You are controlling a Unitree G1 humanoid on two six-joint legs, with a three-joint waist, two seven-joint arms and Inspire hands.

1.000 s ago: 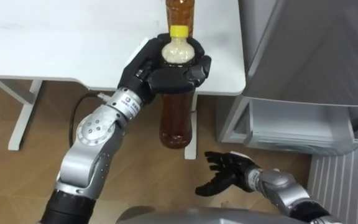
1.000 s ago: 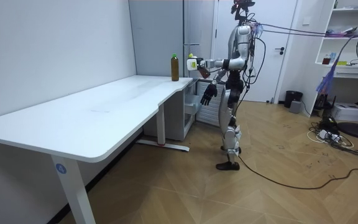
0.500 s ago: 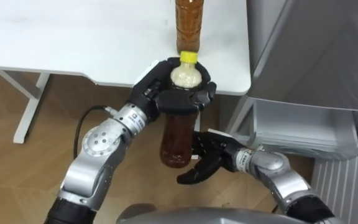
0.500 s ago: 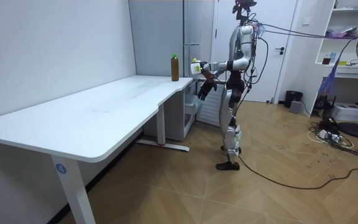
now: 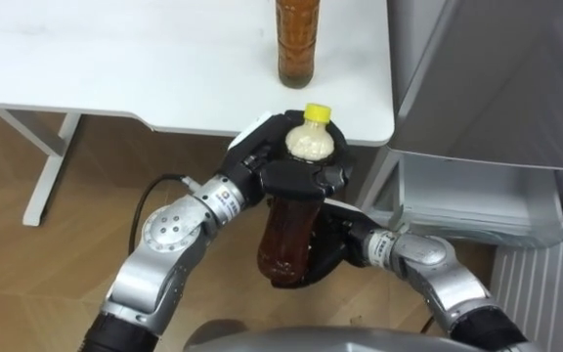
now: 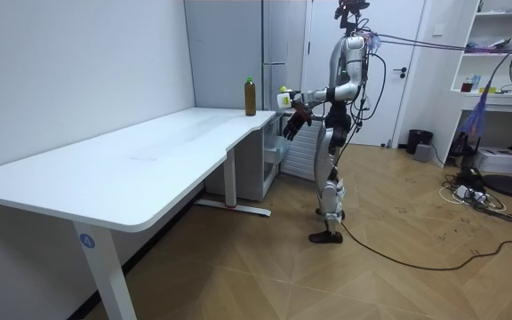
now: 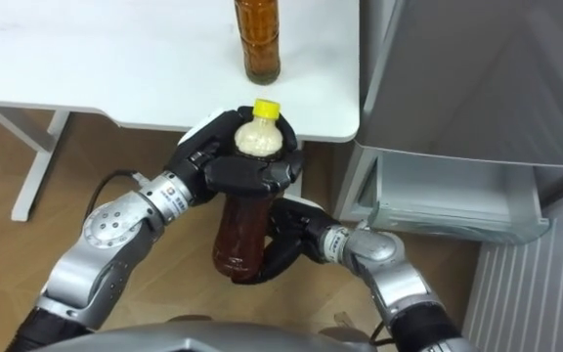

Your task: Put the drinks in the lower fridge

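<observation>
Your left hand [image 5: 301, 181] grips the yellow-capped tea bottle [image 5: 283, 244] at its neck. Your right hand [image 5: 338, 235] sits at its base, and I cannot tell its grip. Neither this bottle nor the second bottle [image 5: 296, 44] on the white table [image 5: 115, 59] is in the fridge [image 5: 477, 196] yet.

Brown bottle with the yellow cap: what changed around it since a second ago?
The right hand rose to the lower part of the yellow-capped brown drink bottle. The left hand still grips its top. The second brown bottle stays on the white table.
</observation>
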